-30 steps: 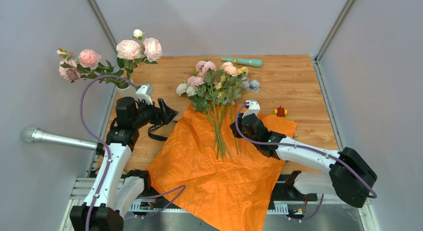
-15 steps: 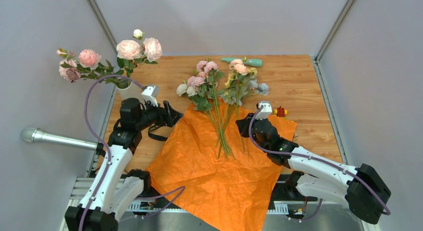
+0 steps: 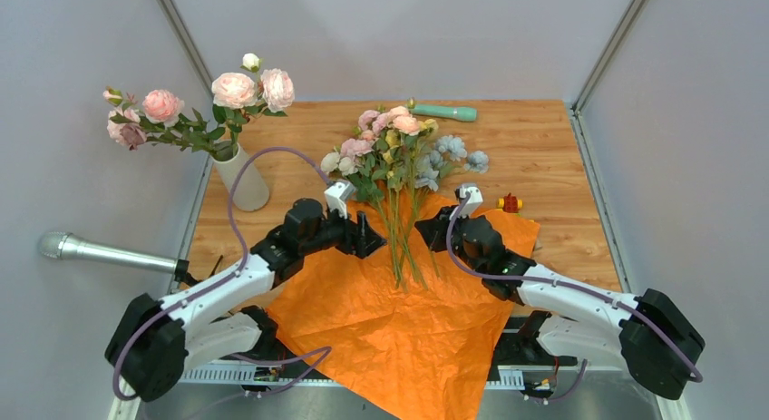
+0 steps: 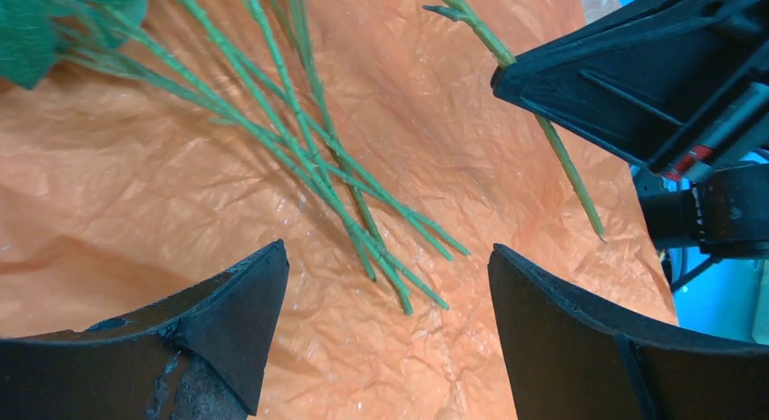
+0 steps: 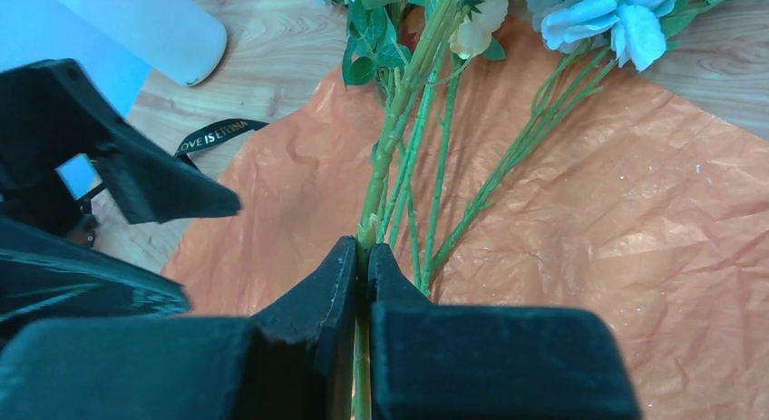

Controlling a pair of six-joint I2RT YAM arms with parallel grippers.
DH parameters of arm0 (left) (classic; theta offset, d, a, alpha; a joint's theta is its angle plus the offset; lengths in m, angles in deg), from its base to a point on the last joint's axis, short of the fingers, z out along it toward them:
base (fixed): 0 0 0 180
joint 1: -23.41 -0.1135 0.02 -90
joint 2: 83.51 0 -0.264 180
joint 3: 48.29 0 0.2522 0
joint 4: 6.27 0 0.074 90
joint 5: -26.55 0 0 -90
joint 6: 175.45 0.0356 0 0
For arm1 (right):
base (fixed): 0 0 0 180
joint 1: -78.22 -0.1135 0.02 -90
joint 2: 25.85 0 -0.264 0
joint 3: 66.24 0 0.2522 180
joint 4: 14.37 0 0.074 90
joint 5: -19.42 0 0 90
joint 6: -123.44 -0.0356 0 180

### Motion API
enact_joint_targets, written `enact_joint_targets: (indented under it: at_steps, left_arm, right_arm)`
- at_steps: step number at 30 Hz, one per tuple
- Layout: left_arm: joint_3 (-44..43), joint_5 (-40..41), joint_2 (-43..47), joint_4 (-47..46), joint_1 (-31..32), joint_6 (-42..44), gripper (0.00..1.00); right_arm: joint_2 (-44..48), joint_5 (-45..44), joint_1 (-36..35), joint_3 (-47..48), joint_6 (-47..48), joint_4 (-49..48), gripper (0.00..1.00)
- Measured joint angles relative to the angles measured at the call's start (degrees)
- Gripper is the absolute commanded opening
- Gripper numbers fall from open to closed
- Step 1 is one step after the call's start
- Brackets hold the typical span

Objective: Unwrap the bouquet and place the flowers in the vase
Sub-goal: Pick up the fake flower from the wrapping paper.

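The stem pinched at centre must go to the vase at the upper left. I judge it best to lift it slowly and straight, free of the other flowers on the orange paper, before swinging left. The left gripper, left of centre, stands wide open over the paper and holds nothing. The right gripper, just right of centre, is clenched on that one green stem.

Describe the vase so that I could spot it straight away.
On the wooden table, look to the far left corner. The vase stands upright there, a plain off-white cylinder with pink flowers in it. The grey metal tube nearby lies sideways and holds nothing.
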Motion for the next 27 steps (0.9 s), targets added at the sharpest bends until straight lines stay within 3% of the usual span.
enact_joint_targets:
  at_steps: [6,16,18,19,20,27]
  left_arm:
    - [-0.9,3.9,-13.2,-9.6,3.8,-1.3,0.89]
    - [-7.0,12.4,-28.3,-15.9,4.3,-1.4,0.85]
    - [-8.2,13.7,-30.5,-16.6,4.3,-1.6,0.79]
    - [-8.9,14.3,-31.6,-16.9,4.4,-1.8,0.58]
    - [-10.6,15.2,-34.6,-17.0,4.4,-2.0,0.50]
    - [-12.5,16.0,-38.6,-17.0,4.5,-4.3,0.22]
  right_arm:
    - [-0.2,1.3,0.0,-0.9,-0.1,-1.6,0.00]
    - [0.2,2.5,0.0,-1.2,-0.2,-2.3,0.00]
    - [0.5,2.5,0.0,-1.7,-0.2,-2.4,0.00]
    - [0.6,2.5,0.0,-1.9,-0.2,-2.3,0.00]
    - [1.0,2.5,0.0,-2.3,0.0,-2.4,0.00]
    - [1.1,0.8,-0.1,-2.6,3.7,-2.5,0.00]
